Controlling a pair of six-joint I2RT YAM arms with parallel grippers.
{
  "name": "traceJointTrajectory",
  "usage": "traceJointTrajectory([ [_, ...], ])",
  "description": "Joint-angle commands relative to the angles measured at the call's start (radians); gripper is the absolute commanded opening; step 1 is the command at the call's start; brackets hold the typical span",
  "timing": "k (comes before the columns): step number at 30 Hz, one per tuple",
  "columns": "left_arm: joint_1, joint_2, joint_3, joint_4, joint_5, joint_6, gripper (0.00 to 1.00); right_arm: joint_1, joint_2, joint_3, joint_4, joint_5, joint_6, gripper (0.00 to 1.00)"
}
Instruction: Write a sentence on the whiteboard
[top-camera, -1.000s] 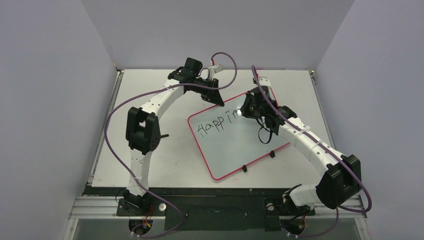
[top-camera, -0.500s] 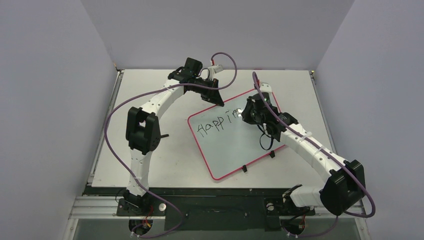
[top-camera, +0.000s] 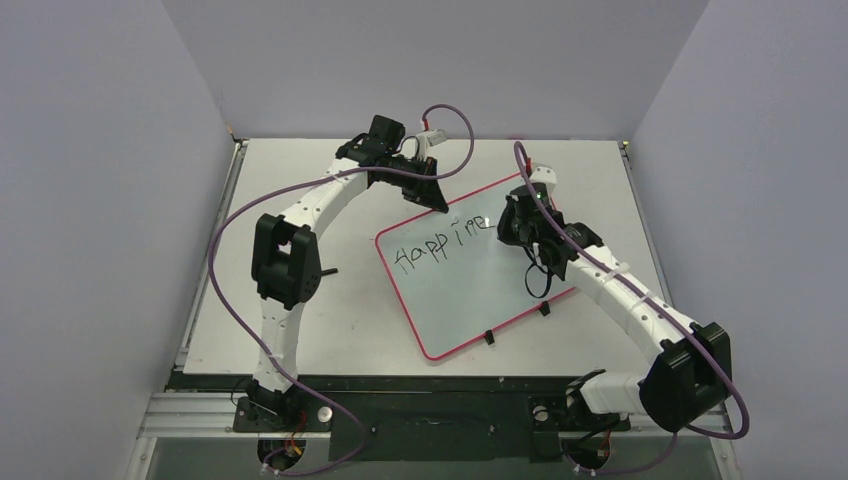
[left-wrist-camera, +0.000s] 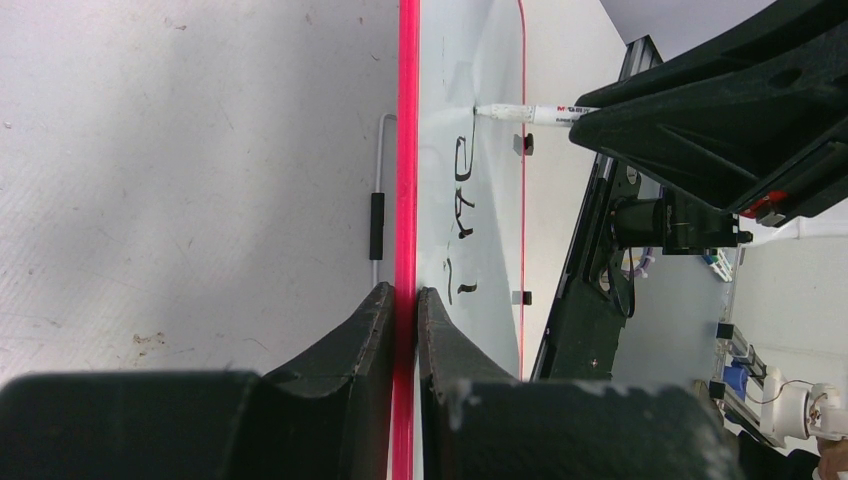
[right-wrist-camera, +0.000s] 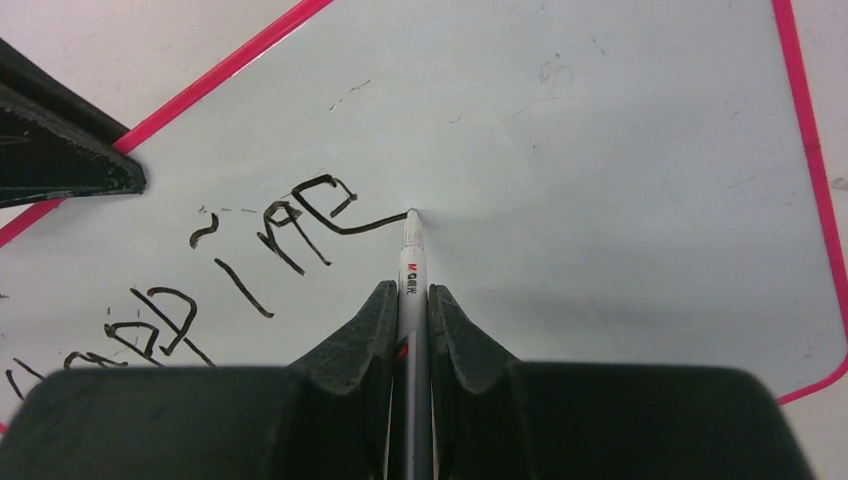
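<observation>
Table (top-camera: 350, 320) | left gripper (left-wrist-camera: 404, 295) pinches whiteboard (top-camera: 470, 290) rim | right gripper's (right-wrist-camera: 412, 290) marker (right-wrist-camera: 411, 250) touches it

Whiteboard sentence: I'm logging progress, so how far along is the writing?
Done: black lettering reading roughly "Happin" crosses the upper part of the whiteboard. In hand: the right gripper is shut on the marker, whose tip touches the board at the last stroke's end, while the left gripper clamps the red rim. Left: the remaining words; most of the board is blank.
</observation>
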Motion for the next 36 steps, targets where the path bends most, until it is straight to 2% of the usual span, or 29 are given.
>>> traceJointTrajectory([
  [1, -0.02, -0.042, 0.039, -0.014, 0.015, 0.012, 0.0, -0.007, 0.018, 0.088, -0.028, 0.04, -0.026, 0.0],
  [2, -0.019, -0.042, 0.042, -0.017, 0.013, 0.012, 0.0, -0.006, 0.002, 0.09, -0.029, 0.033, -0.025, 0.0],
  [6, -0.011, -0.048, 0.047, -0.025, 0.005, 0.014, 0.17, -0.007, -0.067, 0.072, -0.04, 0.007, -0.015, 0.0],
  [9, -0.007, -0.052, 0.051, -0.025, 0.0, 0.012, 0.24, -0.004, -0.121, 0.048, -0.052, -0.01, -0.004, 0.0],
  [10, -0.005, -0.052, 0.055, -0.026, -0.001, 0.01, 0.29, -0.004, -0.146, 0.043, -0.06, -0.013, -0.002, 0.0],
  [14, 0.002, -0.051, 0.073, -0.028, -0.001, -0.002, 0.37, -0.003, -0.212, 0.027, -0.087, -0.013, 0.0, 0.0],
  [18, 0.008, -0.055, 0.103, -0.053, -0.032, -0.013, 0.38, -0.005, -0.258, 0.015, -0.106, -0.009, -0.001, 0.0],
  [23, 0.027, -0.074, 0.125, -0.093, -0.194, -0.087, 0.38, -0.005, -0.295, -0.008, -0.111, -0.001, -0.003, 0.0],
  [28, 0.053, -0.077, 0.142, -0.126, -0.229, -0.094, 0.39, -0.005, -0.305, -0.02, -0.109, 0.004, -0.013, 0.0],
  [36, 0.074, -0.034, 0.146, -0.138, -0.046, -0.017, 0.41, -0.005, -0.31, -0.028, -0.104, -0.013, -0.028, 0.0],
])
